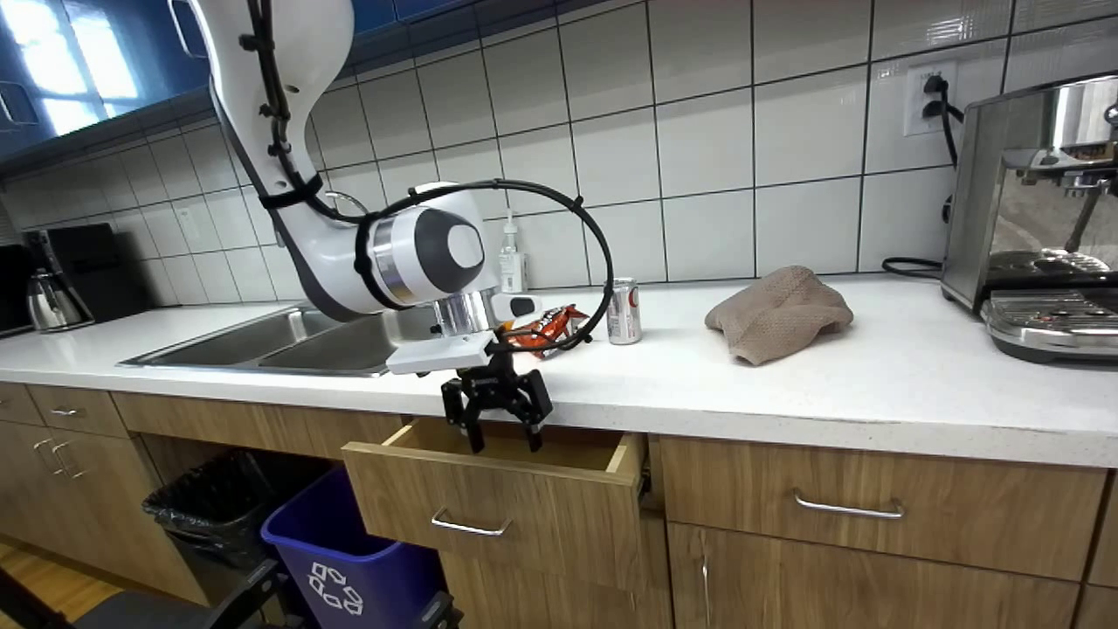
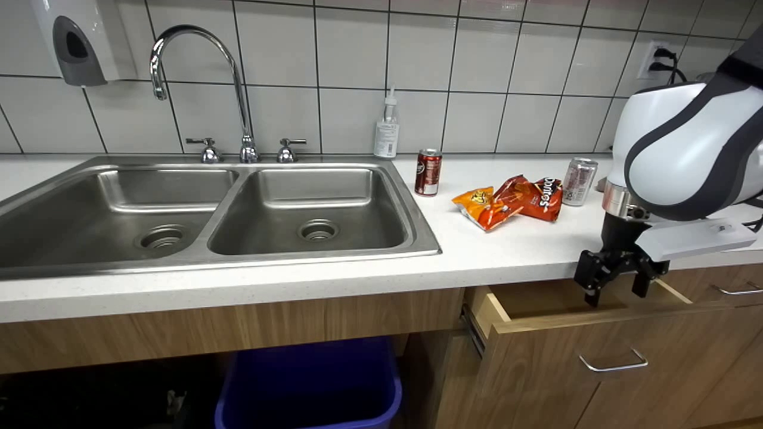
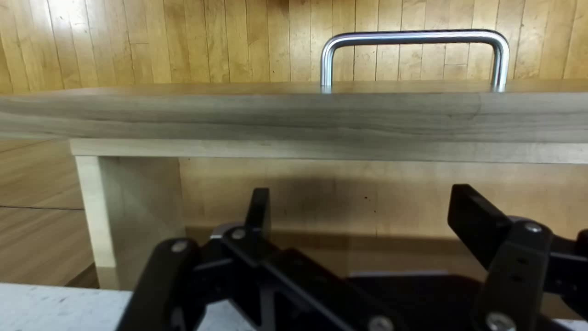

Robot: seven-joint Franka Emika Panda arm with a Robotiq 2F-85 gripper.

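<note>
My gripper points down over the pulled-out wooden drawer, with its fingertips at about the height of the drawer's rim. In an exterior view the gripper also shows above the drawer. In the wrist view the fingers are wide apart with nothing between them. The drawer's front edge and silver handle lie ahead of them. The drawer's visible inside is bare wood with small dark specks; its back part is hidden by the gripper and counter.
On the white counter are a silver can, a brown cloth, an espresso machine, a red can, an orange bag and a red Doritos bag. A sink and blue bin are beside the drawer.
</note>
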